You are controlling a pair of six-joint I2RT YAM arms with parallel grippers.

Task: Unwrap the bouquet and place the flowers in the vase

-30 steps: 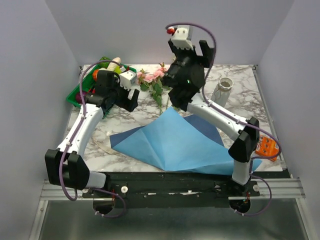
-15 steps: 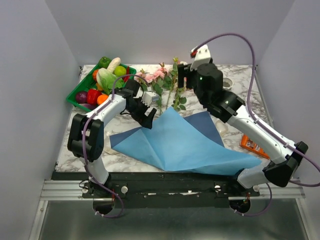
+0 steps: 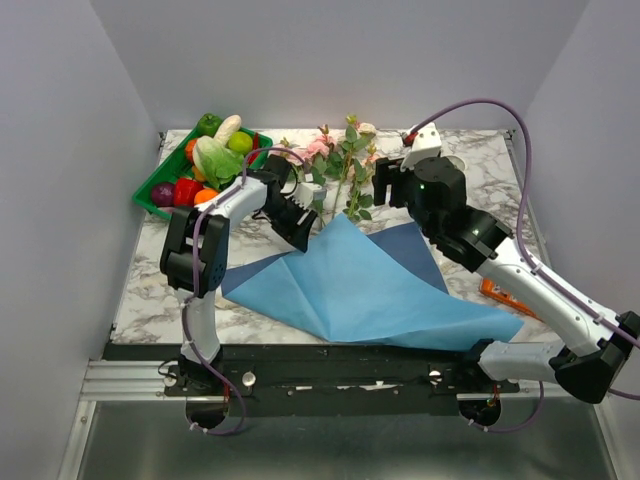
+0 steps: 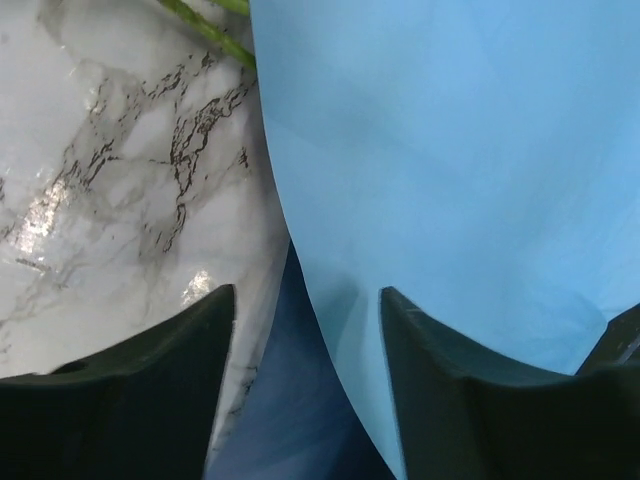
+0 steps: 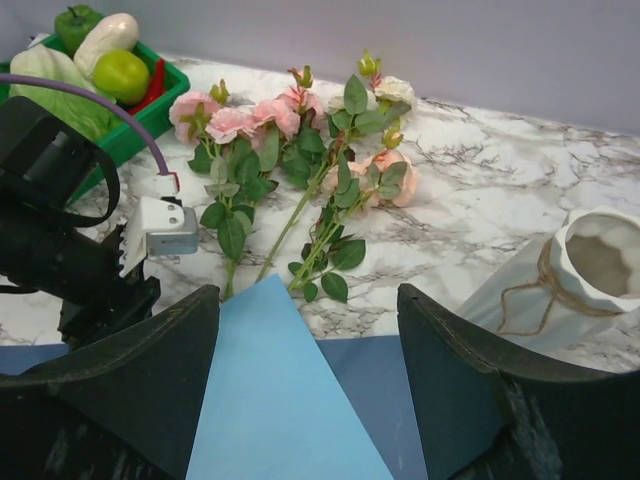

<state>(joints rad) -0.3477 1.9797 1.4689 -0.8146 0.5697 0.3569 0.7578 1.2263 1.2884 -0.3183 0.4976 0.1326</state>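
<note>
The left gripper (image 4: 305, 305), jaws parted and clasping nothing, straddles the far-left edge of the blue paper (image 3: 370, 285), with one finger over the marble table (image 3: 160, 280) and the other over the sheet. The right gripper (image 5: 308, 305), likewise spread and empty, hangs over the paper's far peak.

Just beyond both, the flowers (image 3: 335, 165) lie loose on the marble, out of their wrapping. They sit between the two grippers and towards the back wall. Their long axis runs from near to far: the pink, peach and cream heads point at the wall, and the stem ends meet the tip of the paper. The stems fan slightly apart.

The left wrist view gives only the paper edge, veined marble and a green stem (image 4: 215, 30) at its top margin. The right wrist view takes in the whole spray. It also shows the vase (image 5: 590, 265) to the flowers' right, twine around its neck, clear of the blooms. In the overhead view the right arm largely covers the vase. The green tray (image 3: 148, 182) of vegetables sits at the far-left corner.
</note>
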